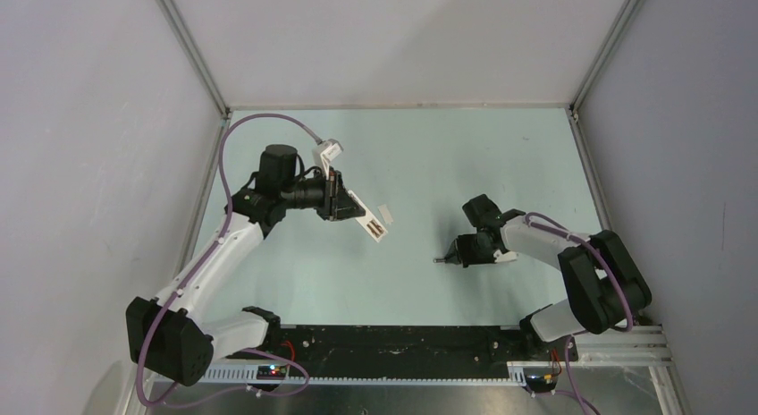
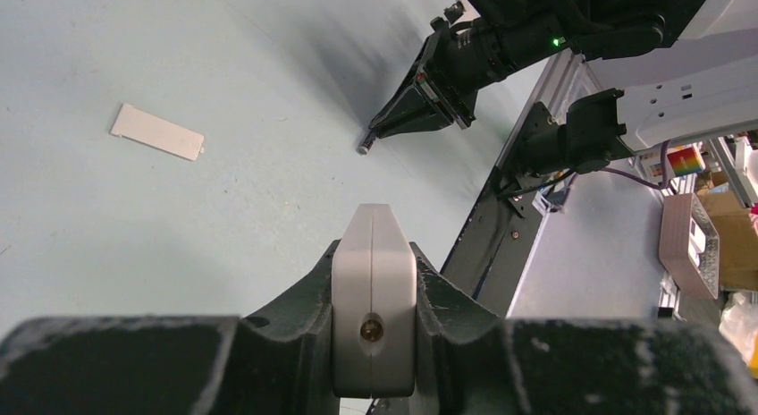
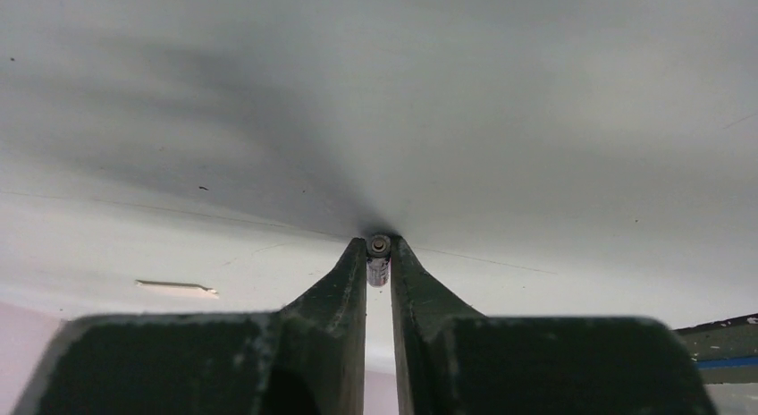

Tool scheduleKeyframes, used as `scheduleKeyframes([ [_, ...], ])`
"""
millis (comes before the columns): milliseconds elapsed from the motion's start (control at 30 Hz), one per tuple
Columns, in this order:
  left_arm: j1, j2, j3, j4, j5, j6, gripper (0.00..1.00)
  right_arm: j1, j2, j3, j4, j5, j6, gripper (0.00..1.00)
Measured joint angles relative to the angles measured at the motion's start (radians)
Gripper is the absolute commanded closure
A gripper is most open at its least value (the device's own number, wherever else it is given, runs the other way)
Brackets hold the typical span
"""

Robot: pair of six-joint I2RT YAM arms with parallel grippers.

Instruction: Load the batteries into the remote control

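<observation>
The left gripper [image 1: 350, 206] hangs over the left half of the counter [image 1: 465, 156]. Its jaws are clamped on the two long sides of the remote control [image 1: 370, 222], a slim white bar. Seen from above, the remote sticks out of the jaws toward the right and the near edge, held up off the counter. A small brownish mark sits near its free end, too small to make out. In the left wrist view the bar's narrow end faces the camera, with a small amber dot on it.

The right gripper [image 1: 444, 259] sits low over the counter, right of centre, pointing left. Its jaws are almost together, pinching a battery [image 3: 378, 268] at their very tips. The battery is a tiny cylinder with a round metal end showing past the fingertips. I cannot tell whether it touches the counter.

A small flat white cover piece [image 2: 157, 131] lies on the counter between the two grippers. From above it is just beside the remote's free end and well apart from the battery
</observation>
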Motion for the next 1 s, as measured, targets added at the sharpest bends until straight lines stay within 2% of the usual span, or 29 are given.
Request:
scheduleKeyframes([
  [267,0.0,0.0,0.002,0.0,0.006,0.0,1.0,0.0,0.007,0.013,0.024,0.03,-0.089,0.97],
  [533,0.0,0.013,0.003,0.0,0.03,-0.006,1.0,-0.002,-0.002,0.086,0.029,0.177,-0.338,1.0],
  [733,-0.001,0.028,0.003,0.0,0.044,-0.017,1.0,-0.002,-0.128,0.091,0.05,0.268,-0.569,1.0],
  [1000,-0.024,0.055,0.013,0.0,0.048,-0.027,1.0,0.024,-0.321,0.091,0.122,0.281,-0.908,1.0],
])
